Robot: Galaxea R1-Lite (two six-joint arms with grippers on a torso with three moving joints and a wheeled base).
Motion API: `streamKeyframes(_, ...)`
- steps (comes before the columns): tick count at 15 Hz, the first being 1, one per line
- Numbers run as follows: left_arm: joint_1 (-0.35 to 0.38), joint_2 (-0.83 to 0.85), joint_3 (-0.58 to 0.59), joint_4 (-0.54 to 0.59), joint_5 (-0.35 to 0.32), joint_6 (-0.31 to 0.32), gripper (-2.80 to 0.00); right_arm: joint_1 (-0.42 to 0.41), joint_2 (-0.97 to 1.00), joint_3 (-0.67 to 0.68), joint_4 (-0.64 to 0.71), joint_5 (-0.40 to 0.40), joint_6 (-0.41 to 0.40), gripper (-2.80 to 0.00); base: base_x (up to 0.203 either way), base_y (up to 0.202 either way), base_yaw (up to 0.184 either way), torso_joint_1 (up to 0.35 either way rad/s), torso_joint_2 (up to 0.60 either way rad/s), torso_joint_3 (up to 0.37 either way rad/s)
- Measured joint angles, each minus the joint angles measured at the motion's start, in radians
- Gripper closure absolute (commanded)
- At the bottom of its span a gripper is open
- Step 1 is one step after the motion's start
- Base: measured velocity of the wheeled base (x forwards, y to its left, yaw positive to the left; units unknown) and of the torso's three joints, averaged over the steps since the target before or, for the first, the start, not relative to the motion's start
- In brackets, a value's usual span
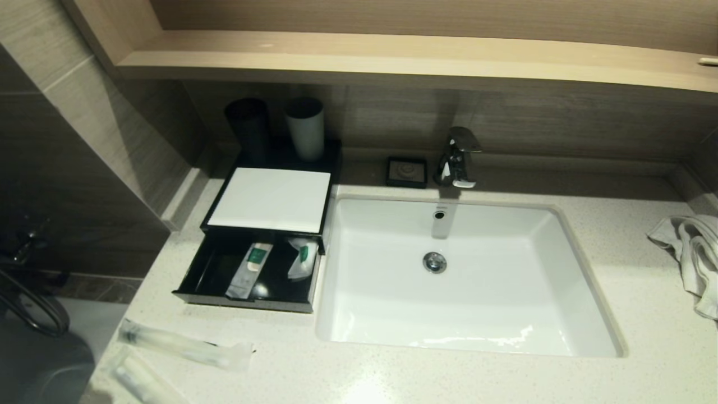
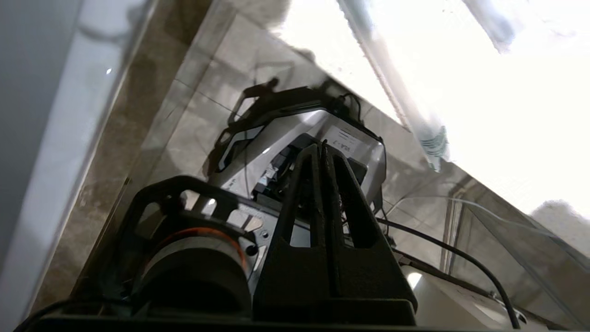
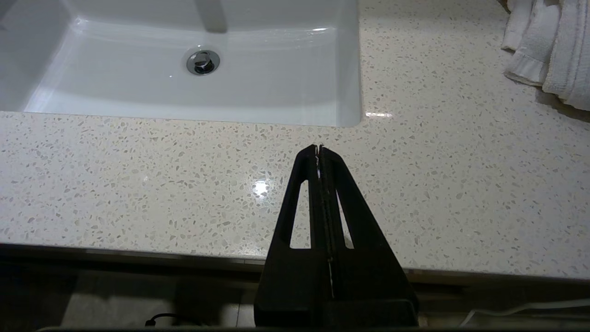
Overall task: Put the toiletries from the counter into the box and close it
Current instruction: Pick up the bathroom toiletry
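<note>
A black box (image 1: 269,168) with a white top stands left of the sink, its drawer (image 1: 247,303) pulled open. Inside the drawer lie a white tube with a green label (image 1: 249,269) and a small white packet (image 1: 301,259). Two clear-wrapped toiletries lie on the counter in front of the drawer: one long packet (image 1: 182,345) and one at the front edge (image 1: 132,379); the long packet also shows in the left wrist view (image 2: 401,99). My left gripper (image 2: 321,146) is shut and empty, higher than the counter edge. My right gripper (image 3: 318,147) is shut and empty over the counter's front edge.
A white sink (image 1: 583,280) fills the middle of the speckled counter (image 1: 645,314), with a chrome tap (image 1: 457,157) and a black soap dish (image 1: 406,171) behind it. Two cups (image 1: 305,129) stand on the back of the box. A white towel (image 1: 693,252) lies at the right.
</note>
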Motion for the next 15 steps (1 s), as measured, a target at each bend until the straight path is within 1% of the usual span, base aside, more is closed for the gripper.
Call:
streamKeyframes(2,-0.078,0.029,0.011,-0.066,-0.001,-0.050,0.00,0.000,0.000,0.000,0.000,0.000,0.000,0.00,0.000,0.000,0.000,0.000,0.00,0.000)
streamKeyframes(4,-0.185,0.060,0.012,-0.108,0.006,-0.142,0.00,0.000,0.000,0.000,0.000,0.000,0.000,0.00,0.000,0.000,0.000,0.000,0.00,0.000)
streamKeyframes(6,-0.298,0.091,0.004,-0.121,0.037,-0.235,0.00,0.000,0.000,0.000,0.000,0.000,0.000,0.00,0.000,0.000,0.000,0.000,0.00,0.000)
streamKeyframes(9,-0.448,0.158,0.013,-0.192,0.135,-0.359,0.00,0.000,0.000,0.000,0.000,0.000,0.000,0.00,0.000,0.000,0.000,0.000,0.00,0.000)
streamKeyframes(10,-0.496,0.187,0.018,-0.225,0.175,-0.407,0.00,0.000,0.000,0.000,0.000,0.000,0.000,0.00,0.000,0.000,0.000,0.000,0.00,0.000)
streamKeyframes(12,-0.574,0.243,0.021,-0.254,0.266,-0.496,0.00,0.000,0.000,0.000,0.000,0.000,0.000,0.00,0.000,0.000,0.000,0.000,0.00,0.000)
streamKeyframes(13,-0.598,0.268,0.020,-0.258,0.314,-0.530,0.00,0.000,0.000,0.000,0.000,0.000,0.000,0.00,0.000,0.000,0.000,0.000,0.00,0.000)
streamKeyframes(15,-0.613,0.293,0.015,-0.257,0.339,-0.560,0.00,0.000,0.000,0.000,0.000,0.000,-0.001,0.00,0.000,0.000,0.000,0.000,0.00,0.000)
